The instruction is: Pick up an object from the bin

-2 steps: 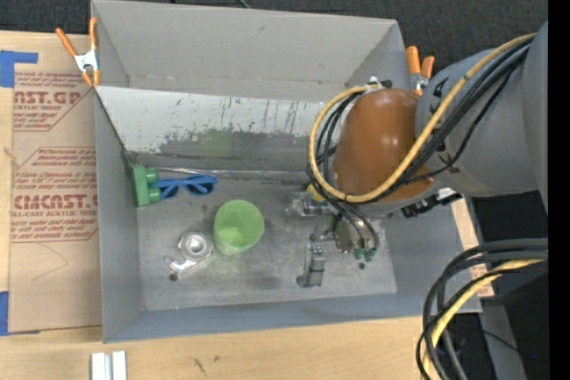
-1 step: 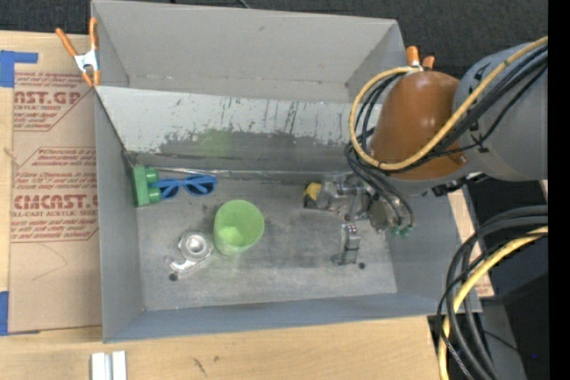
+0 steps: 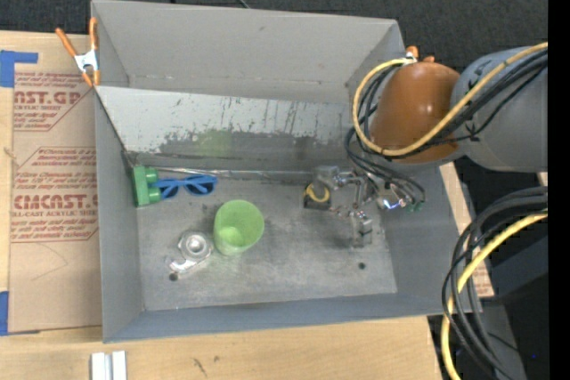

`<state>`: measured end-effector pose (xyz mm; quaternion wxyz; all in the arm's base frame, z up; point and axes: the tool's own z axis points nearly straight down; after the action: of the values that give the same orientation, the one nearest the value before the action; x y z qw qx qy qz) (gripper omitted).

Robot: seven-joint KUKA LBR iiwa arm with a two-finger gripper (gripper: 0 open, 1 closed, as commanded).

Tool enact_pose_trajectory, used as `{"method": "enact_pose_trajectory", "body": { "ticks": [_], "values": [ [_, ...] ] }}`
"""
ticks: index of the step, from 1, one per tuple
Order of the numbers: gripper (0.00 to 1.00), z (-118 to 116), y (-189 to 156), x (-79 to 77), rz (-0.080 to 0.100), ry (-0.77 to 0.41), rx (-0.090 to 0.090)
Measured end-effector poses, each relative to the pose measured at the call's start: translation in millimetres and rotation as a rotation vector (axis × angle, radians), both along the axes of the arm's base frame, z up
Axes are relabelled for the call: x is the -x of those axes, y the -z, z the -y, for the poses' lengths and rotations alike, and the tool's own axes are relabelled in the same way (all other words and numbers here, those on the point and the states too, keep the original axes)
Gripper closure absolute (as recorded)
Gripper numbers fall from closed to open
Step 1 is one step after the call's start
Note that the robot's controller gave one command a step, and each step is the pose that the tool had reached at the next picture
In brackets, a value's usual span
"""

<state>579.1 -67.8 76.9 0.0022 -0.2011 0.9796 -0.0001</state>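
Approach seems in hand: the claw (image 3: 361, 229) (apart or together, I cannot tell) sits low beside a small yellow-and-black piece (image 3: 315, 196), and probably needs centring over it next.

The gripper (image 3: 361, 225) hangs over the bin's (image 3: 267, 58) right side. A green cup (image 3: 238, 225) lies to its left, well apart.

The cardboard (image 3: 44, 182) left of the bin (image 3: 249, 40) has red letters. They are hard to make out.
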Motion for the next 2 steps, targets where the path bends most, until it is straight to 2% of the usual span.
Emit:
{"method": "enact_pose_trajectory", "body": {
  "ticks": [1, 2],
  "values": [
    [0.0, -18, -3, -2.1, -0.001, 0.066, -0.001],
    [0.0, -12, -24, -8.5, -0.001, 0.478, -0.002]
  ]
}}
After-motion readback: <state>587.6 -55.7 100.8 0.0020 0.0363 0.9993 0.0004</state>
